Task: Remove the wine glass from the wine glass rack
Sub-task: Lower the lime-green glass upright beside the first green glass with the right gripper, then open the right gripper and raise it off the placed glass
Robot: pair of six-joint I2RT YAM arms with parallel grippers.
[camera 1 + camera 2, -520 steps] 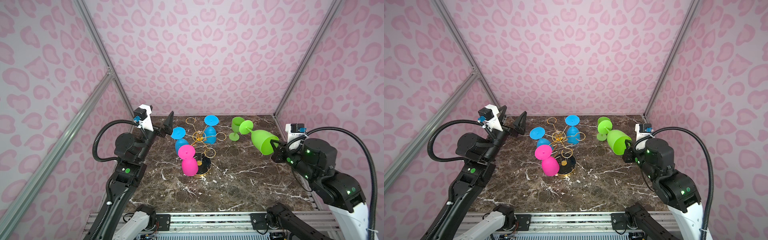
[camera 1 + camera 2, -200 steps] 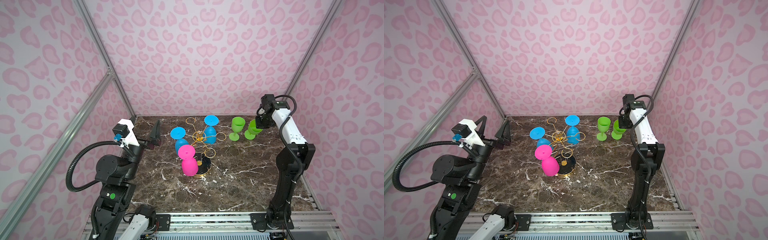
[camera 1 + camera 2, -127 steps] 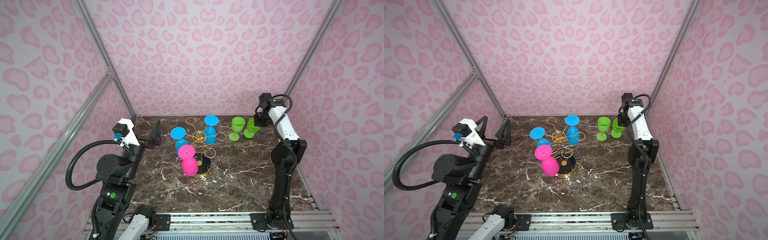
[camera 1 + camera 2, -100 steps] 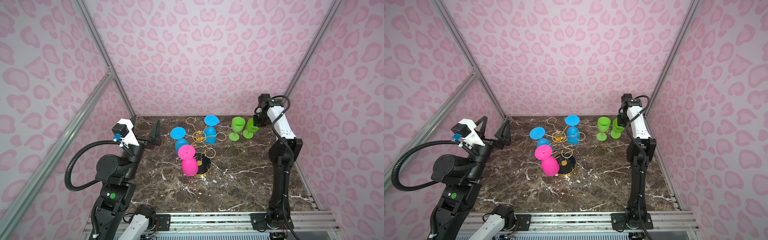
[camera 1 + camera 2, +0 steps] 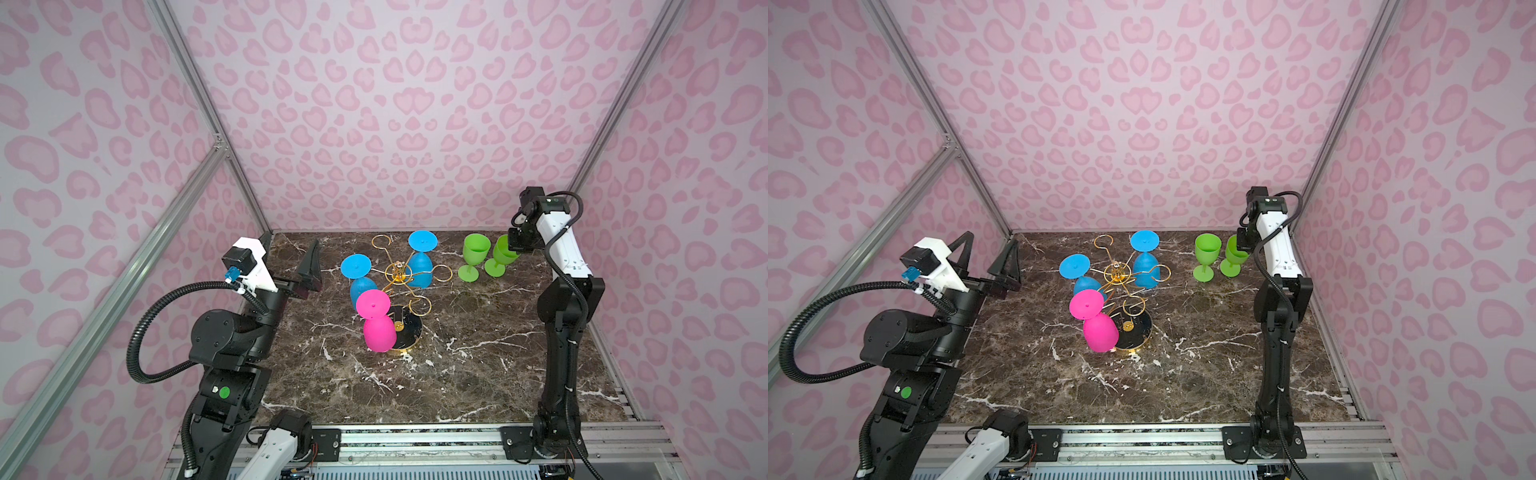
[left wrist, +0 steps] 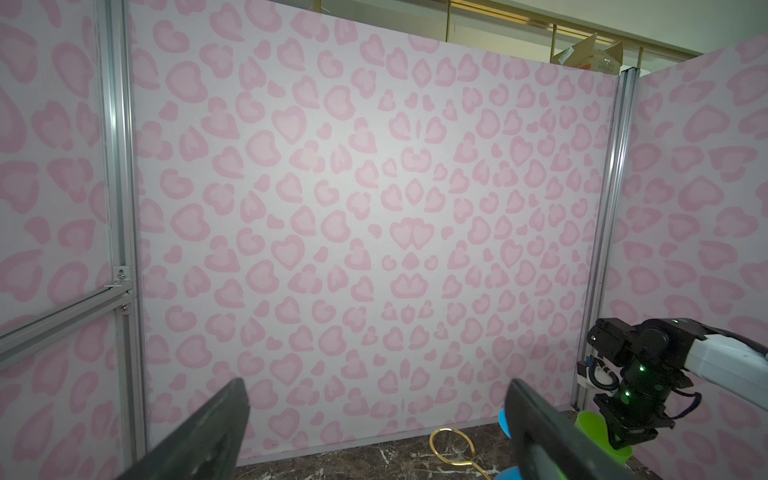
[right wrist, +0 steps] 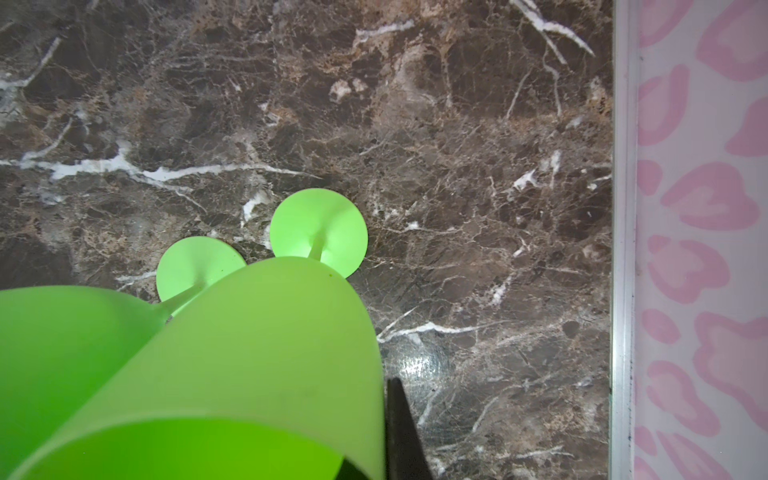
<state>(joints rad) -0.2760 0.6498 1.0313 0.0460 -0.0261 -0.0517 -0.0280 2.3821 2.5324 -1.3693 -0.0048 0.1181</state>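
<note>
**A:** Top views first. Where is the glass?

**B:** In both top views the green glass (image 5: 503, 254) stands upright on the surface (image 5: 457, 374). It is off the rack (image 5: 399, 275), just beside the other green glass (image 5: 475, 249), near the far corner. The right end effector (image 5: 518, 246) sits at its rim.

**A:** And the rack itself?

**B:** Two blue glasses (image 5: 421, 259) and a pink glass (image 5: 377, 322) hang upside down from it. In a top view the left end effector (image 5: 989, 259) hovers well apart from all of them, spread wide and holding nothing.

**A:** The left wrist view?

**B:** It shows mostly wall. Its own fingers (image 6: 208, 432) stand far apart. Beyond them the right end effector (image 6: 623, 428) is down on the green glass (image 6: 592, 424). One gold hook (image 6: 451, 440) of the rack also shows.

**A:** The right wrist view?

**B:** The green glass (image 7: 249, 353) fills the near part, and its foot (image 7: 318, 228) lies flat on the surface (image 7: 457, 124). One dark finger (image 7: 401, 432) lies against the outside of the bowl. The other is hidden, inside the bowl by my guess. So the end effector is together, pinching the thin wall.

**A:** Which step is this?

**B:** I'd say the glass is set down and not yet released. Next the fingers need to part. Then the arm should rise straight up so the rim isn't dragged into its close neighbour. After that, three glasses wait on the rack.
</note>
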